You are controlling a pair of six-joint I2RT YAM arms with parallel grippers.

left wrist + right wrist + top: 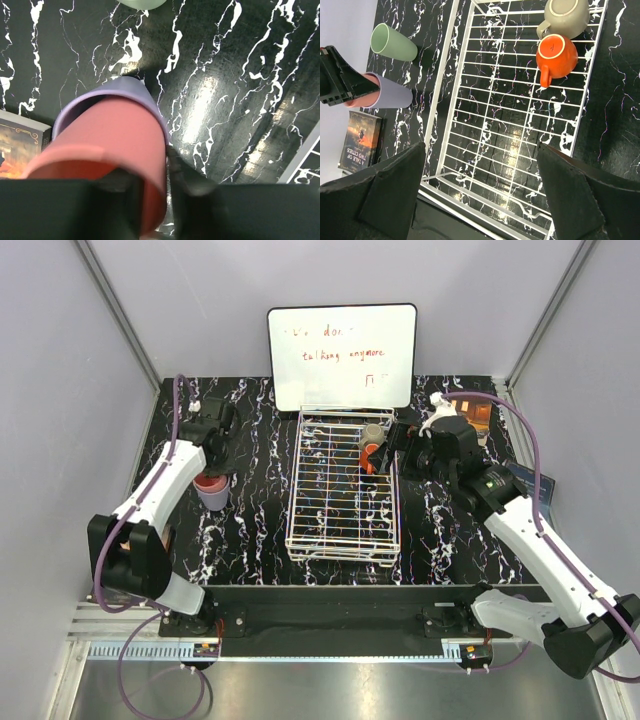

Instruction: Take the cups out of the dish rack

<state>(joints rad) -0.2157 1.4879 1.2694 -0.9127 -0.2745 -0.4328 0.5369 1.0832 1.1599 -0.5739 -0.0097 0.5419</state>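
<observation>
Between left fingers [192,182], wall of pink cup [115,145], inside lavender cup [125,87]

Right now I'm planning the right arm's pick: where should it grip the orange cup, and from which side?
Probably the handle of the orange cup, from above with the open right gripper. The cup seems to sit base up, with the beige cup crowding the side away from the gripper; the handle juts out free over rack wires.

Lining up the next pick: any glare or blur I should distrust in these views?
Left wrist: pink cup very close and soft; glare patch on the table. Right wrist: sharp, orange cup crisp, sheen under the dish rack. Top external: evenly lit.
</observation>
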